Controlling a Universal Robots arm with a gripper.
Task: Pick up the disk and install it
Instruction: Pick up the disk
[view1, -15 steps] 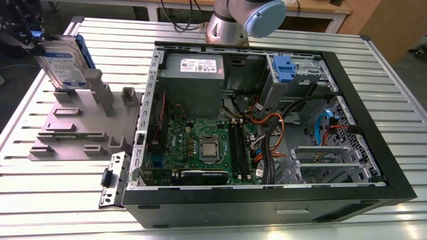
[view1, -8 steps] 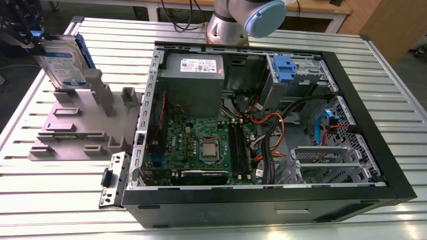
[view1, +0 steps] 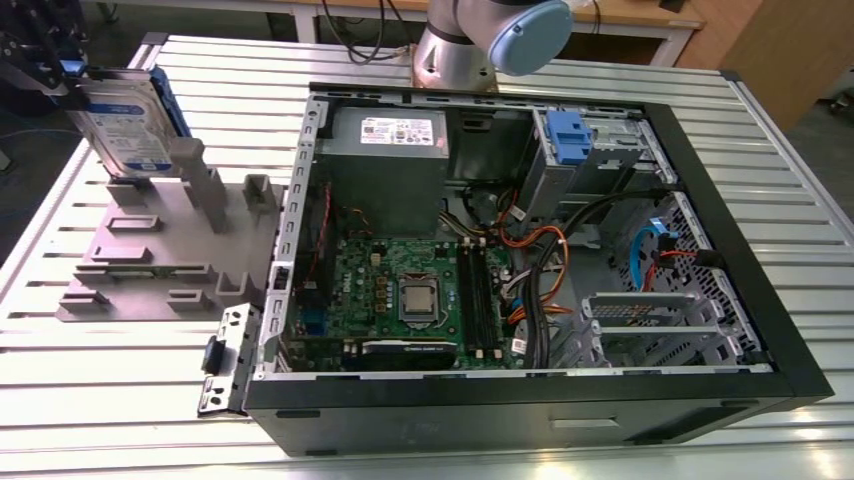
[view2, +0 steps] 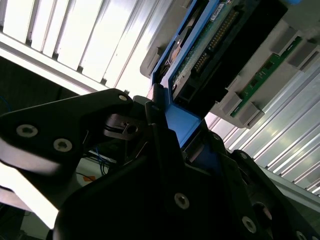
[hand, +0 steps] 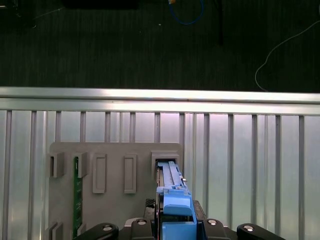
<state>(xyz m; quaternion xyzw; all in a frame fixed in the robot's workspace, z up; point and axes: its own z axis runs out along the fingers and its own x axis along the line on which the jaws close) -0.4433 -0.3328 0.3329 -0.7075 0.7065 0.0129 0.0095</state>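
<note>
Jaws of the gripper (view2: 182, 131) pinch the blue carrier end of the disk (view1: 123, 118), which stands in a slot of the grey holder (view1: 147, 255) beside the case (view1: 467, 420). Its long axis is roughly upright, label toward the exterior camera. It is probably rigid, fairly heavy and shock-sensitive, so the carrier's edges look the safest hold.

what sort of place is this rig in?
Probably a robotics lab workbench for PC assembly: open black desktop computer case on a slotted aluminium table, grey fixture plate, silver-grey hard drive in blue carrier.
</note>
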